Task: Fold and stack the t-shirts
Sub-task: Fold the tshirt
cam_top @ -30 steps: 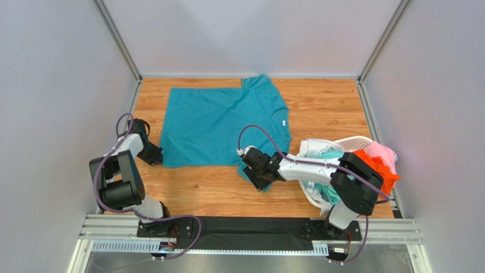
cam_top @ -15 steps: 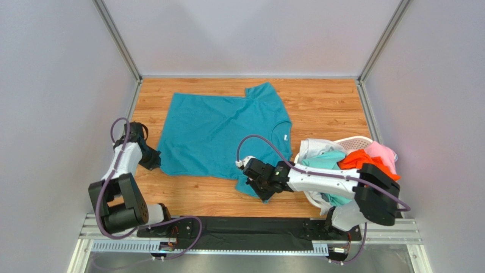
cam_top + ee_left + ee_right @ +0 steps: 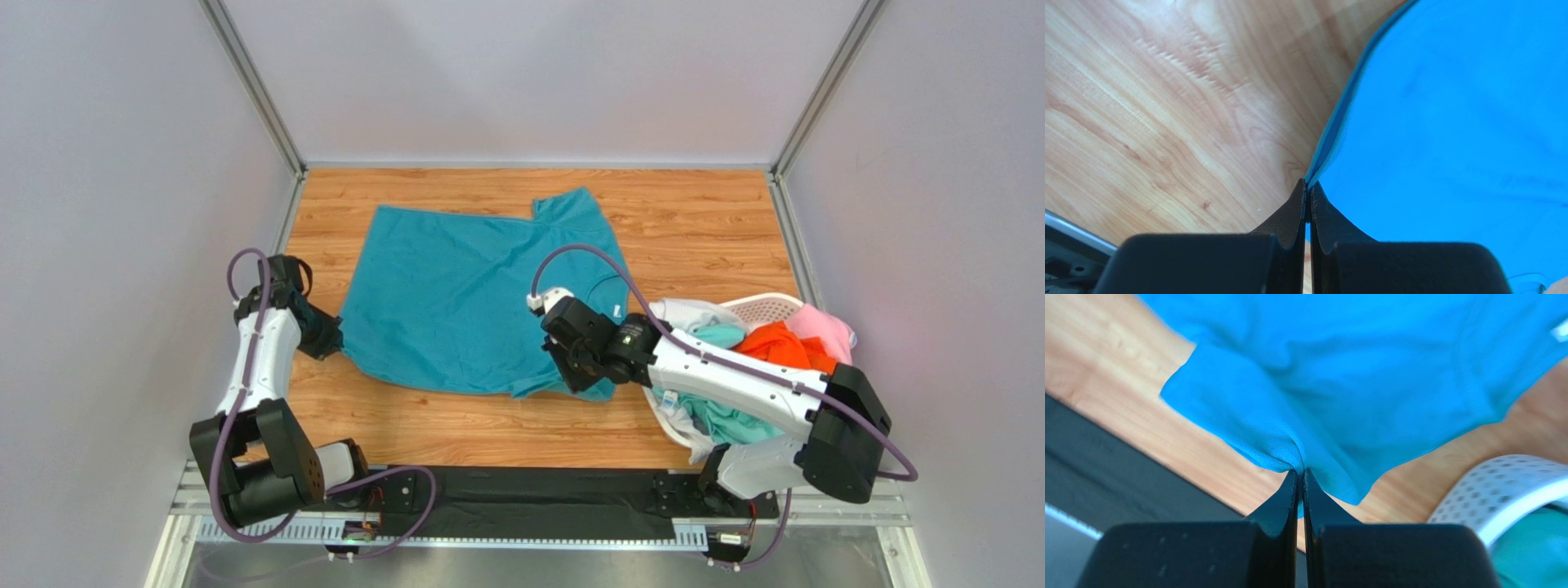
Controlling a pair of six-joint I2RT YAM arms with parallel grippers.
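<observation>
Pinches the teal-blue t-shirt [image 3: 466, 294] by its hem corner with the left gripper [image 3: 1309, 184], fingers pressed flat together on the cloth edge. Bare wooden table [image 3: 1168, 92] to that gripper's left, smooth cloth ahead and to its right. Grips a bunched fold of the same shirt with the right gripper [image 3: 1303, 473], fingers closed tight, cloth gathered and drooping just ahead of the tips. Lies otherwise spread on the table between and beyond both grippers. Right of the right gripper, close by: laundry basket [image 3: 767, 301] heaped with mint green t-shirt [image 3: 730, 423], orange t-shirt [image 3: 779, 343], pink t-shirt [image 3: 828, 328], white t-shirt [image 3: 681, 316].
</observation>
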